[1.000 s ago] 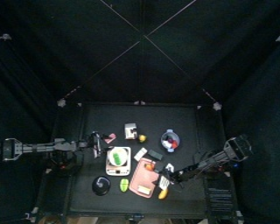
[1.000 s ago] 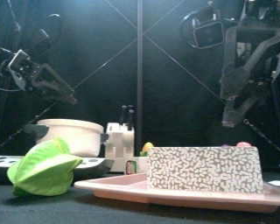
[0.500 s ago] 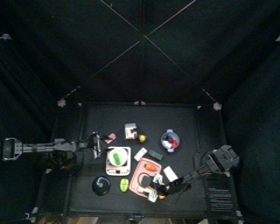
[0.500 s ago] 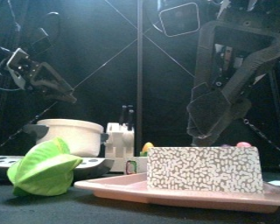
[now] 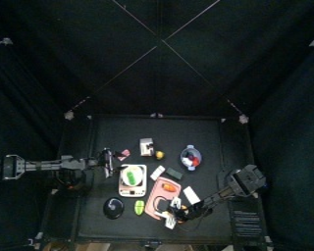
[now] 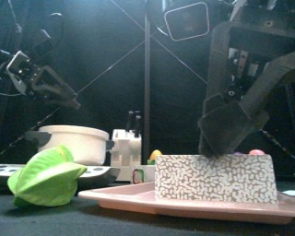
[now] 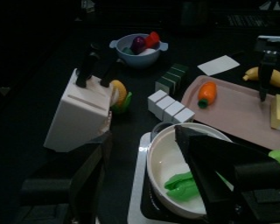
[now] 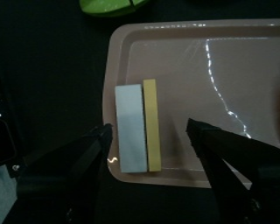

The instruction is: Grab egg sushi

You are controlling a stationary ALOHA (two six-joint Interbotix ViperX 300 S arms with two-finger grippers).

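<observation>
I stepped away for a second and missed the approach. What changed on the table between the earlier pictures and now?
The right end effector swung in and came down over the pink tray, jaws wide open, now hovering above the egg sushi. Nothing taken hold of yet. The left arm stayed put at the left, and everything on the table kept its place.

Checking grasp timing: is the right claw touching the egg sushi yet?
Apart. In the right wrist view the right claw stands open, and the egg sushi lies on the pink tray between and beyond its fingertips, tray visible between them.
</observation>
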